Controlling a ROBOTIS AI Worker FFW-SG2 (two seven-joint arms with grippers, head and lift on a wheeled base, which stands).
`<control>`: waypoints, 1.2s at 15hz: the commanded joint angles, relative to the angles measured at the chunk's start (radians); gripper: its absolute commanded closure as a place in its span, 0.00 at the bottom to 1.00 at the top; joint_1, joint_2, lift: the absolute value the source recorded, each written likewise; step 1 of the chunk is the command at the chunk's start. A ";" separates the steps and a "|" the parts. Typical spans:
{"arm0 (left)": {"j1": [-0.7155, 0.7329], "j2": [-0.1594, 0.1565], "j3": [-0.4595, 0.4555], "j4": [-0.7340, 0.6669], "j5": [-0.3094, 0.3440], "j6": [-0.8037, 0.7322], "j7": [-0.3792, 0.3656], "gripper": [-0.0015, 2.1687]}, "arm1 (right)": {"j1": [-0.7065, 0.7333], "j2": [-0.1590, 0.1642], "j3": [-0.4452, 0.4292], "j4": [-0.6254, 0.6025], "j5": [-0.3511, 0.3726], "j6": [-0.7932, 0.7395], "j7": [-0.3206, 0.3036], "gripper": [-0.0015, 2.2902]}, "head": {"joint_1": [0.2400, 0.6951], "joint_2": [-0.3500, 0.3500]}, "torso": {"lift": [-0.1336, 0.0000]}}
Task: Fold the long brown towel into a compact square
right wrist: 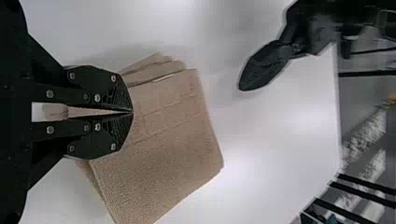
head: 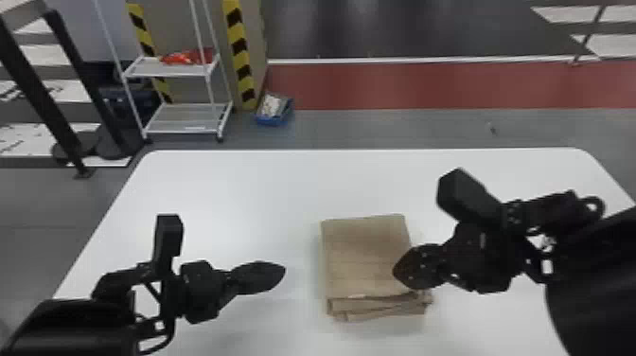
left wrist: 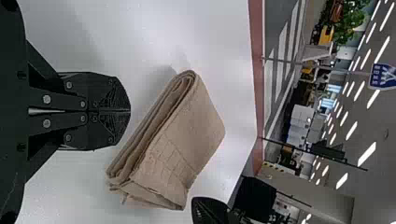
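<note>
The brown towel [head: 364, 255] lies folded into a thick, layered, roughly rectangular stack on the white table, its loose layered edges toward the robot. My left gripper [head: 284, 272] is off the towel's left side, apart from it. Over the towel's right edge is my right gripper [head: 395, 272], hiding part of that side. In the left wrist view the left gripper [left wrist: 130, 111] is shut beside the layered towel [left wrist: 180, 140], holding nothing. The right wrist view has the right gripper [right wrist: 132, 112] with its tips together above the towel [right wrist: 163, 149].
The white table [head: 227, 189] extends around the towel on every side. Beyond its far edge stand a white wheeled rack [head: 168, 71], a blue bin [head: 274, 110] on the floor and black posts at the left.
</note>
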 commanded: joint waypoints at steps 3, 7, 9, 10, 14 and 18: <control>0.075 -0.035 0.086 -0.163 0.062 0.112 -0.001 0.50 | 0.104 0.097 -0.267 -0.220 -0.428 0.273 -0.150 0.00 | 1.00 0.64 | 0.07; 0.247 -0.095 0.217 -0.371 0.271 0.130 0.069 0.03 | 0.395 0.192 -0.343 -0.341 -0.458 0.052 -0.560 0.03 | 1.00 0.65 | 0.07; 0.313 -0.095 0.215 -0.414 0.322 0.121 0.178 0.03 | 0.495 0.221 -0.347 -0.338 -0.463 -0.117 -0.716 0.04 | 1.00 0.64 | 0.07; 0.353 -0.095 0.209 -0.421 0.348 0.075 0.238 0.03 | 0.532 0.237 -0.350 -0.328 -0.463 -0.209 -0.736 0.04 | 1.00 0.64 | 0.07; 0.558 -0.095 0.063 -0.428 0.380 -0.379 0.608 0.03 | 0.650 0.343 -0.376 -0.190 -0.497 -0.675 -0.930 0.04 | 1.00 0.63 | 0.07; 0.626 -0.095 -0.128 -0.299 0.150 -0.876 1.071 0.02 | 0.648 0.347 -0.416 0.043 -0.554 -0.920 -0.994 0.04 | 1.00 0.60 | 0.07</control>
